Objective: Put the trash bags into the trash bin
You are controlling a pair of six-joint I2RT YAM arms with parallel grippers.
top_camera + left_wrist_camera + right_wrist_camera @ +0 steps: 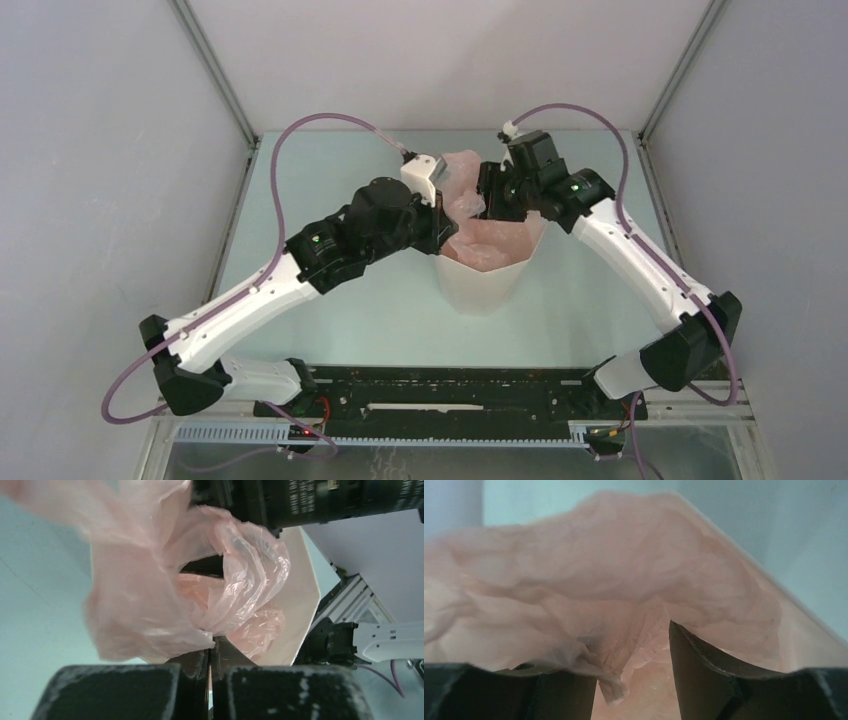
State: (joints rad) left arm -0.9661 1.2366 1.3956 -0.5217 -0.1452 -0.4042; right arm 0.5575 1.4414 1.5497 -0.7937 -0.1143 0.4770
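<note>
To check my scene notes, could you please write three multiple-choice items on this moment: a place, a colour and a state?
1. Where is the trash bag? A partly in the trash bin, bunched above its rim; B lying flat away from the bin; C lifted clear of it.
2. What colour is the trash bin? A black; B white; C blue.
3. How is the left gripper? A open and empty; B out of view; C shut on the trash bag.
Answers: 1 A, pink film fills the bin's mouth in the top view; 2 B, its walls are plain white; 3 C, its fingers pinch the film in the left wrist view.
</note>
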